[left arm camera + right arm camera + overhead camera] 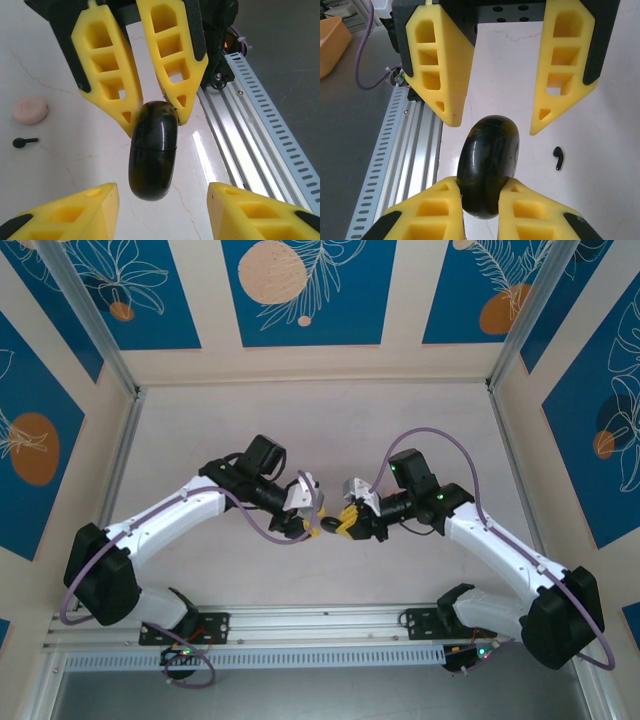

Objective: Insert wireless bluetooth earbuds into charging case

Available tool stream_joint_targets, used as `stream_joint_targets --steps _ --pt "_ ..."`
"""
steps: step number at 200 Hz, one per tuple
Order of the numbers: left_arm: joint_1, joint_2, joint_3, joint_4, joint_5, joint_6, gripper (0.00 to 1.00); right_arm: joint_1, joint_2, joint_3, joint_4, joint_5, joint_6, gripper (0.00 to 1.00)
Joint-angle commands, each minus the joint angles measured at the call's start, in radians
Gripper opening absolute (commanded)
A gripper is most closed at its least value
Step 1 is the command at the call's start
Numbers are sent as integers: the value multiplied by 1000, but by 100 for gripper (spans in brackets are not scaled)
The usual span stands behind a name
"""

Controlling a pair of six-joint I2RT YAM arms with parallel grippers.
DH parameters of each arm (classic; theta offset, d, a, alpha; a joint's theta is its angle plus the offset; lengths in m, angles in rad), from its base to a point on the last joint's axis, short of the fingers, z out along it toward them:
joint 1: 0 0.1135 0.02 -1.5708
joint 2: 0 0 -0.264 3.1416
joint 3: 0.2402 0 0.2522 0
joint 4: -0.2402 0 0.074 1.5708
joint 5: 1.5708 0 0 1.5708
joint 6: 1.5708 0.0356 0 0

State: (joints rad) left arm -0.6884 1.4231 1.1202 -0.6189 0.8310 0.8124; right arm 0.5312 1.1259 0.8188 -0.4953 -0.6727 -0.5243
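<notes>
Top view: left gripper and right gripper meet tip to tip

Left wrist view: glossy black oval charging case sits between the left's wide-apart yellow fingers, clear of both, long axis running along them

Right wrist view: the right's fingers pinch its near end
</notes>
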Motion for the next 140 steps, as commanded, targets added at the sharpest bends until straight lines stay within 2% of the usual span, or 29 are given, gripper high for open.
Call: stream_joint_targets --steps 1,51,83,112,140 --pt "-11 19 26 -30 41 45 48 16 21 37 -32 -28 -49 11" --pt "-26 40 34 -28 31 45 42 29 50 55 -14 -29 -53 11" --pt "-32 40 35 -28 22 50 32 29 58 60 -10 -27 -55 12" --pt "-32 37 28 -21 25 47 18 29 53 56 9 -12 -46 12" --pt "-31 23 -14 64 38 -12 15 21 7 16 74 25 -8 22"
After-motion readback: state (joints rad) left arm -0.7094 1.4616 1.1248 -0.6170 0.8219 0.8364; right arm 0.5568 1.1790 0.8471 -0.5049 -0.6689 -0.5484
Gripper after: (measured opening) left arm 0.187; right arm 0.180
